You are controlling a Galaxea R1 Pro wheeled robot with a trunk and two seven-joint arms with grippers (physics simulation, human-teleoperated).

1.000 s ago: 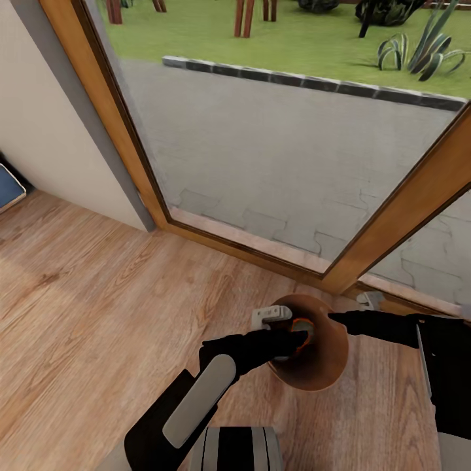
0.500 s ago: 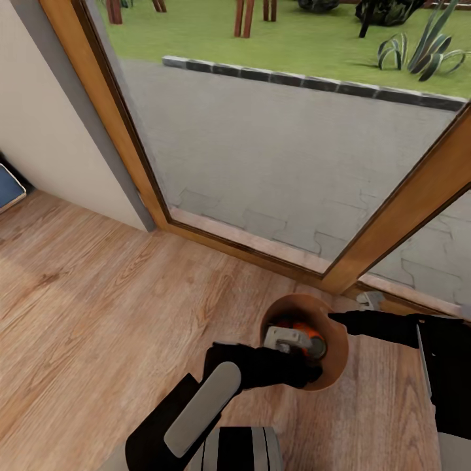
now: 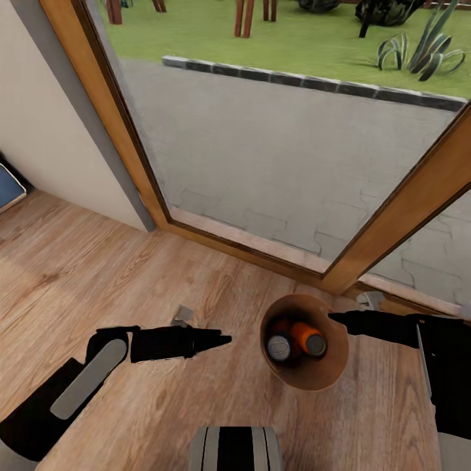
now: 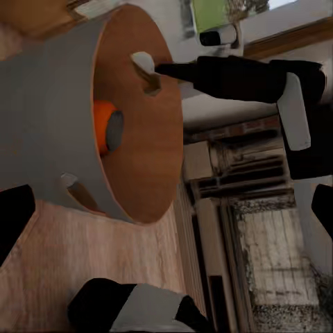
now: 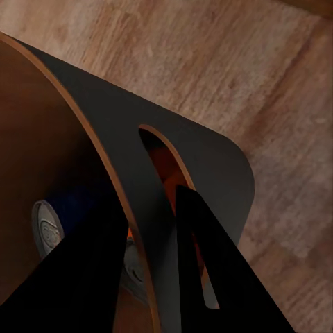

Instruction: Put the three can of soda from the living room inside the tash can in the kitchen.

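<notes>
Pinching trash can (image 3: 320, 376) rim, right pincer (image 3: 335, 318); left pincer (image 3: 219, 340) state unclear; cans (image 3: 297, 341) half-hidden inside.

Copper-brown tash can (image 3: 320, 376) stands upright holding an orange can (image 3: 307, 338), a blue-looking can (image 3: 280, 347)

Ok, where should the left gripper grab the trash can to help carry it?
Probably the trash can rim at the handle slot facing the left gripper, approached from the robot's left, one finger inside. The right gripper straddles the opposite slot.
</notes>
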